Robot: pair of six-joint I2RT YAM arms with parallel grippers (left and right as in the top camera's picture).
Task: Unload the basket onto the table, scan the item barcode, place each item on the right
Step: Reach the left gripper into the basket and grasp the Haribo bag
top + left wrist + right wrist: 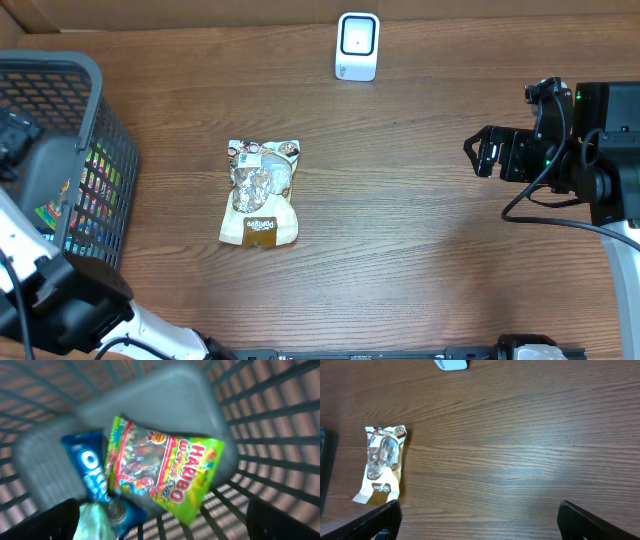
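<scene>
A brown and white snack bag (260, 192) lies flat on the wooden table, left of centre; it also shows in the right wrist view (382, 465). The white barcode scanner (357, 45) stands at the table's far edge. My left gripper (162, 527) hangs open over the inside of the grey basket (95, 120), above a green Haribo bag (165, 465), a blue Oreo pack (92, 470) and a pale green packet (95, 520), touching none of them. My right gripper (480, 152) is open and empty at the right, well clear of the snack bag.
The basket fills the table's left end, and its barred walls (270, 430) close round the left gripper. The scanner's edge (452, 364) shows at the top of the right wrist view. Bare wood (520, 450) lies under the right gripper.
</scene>
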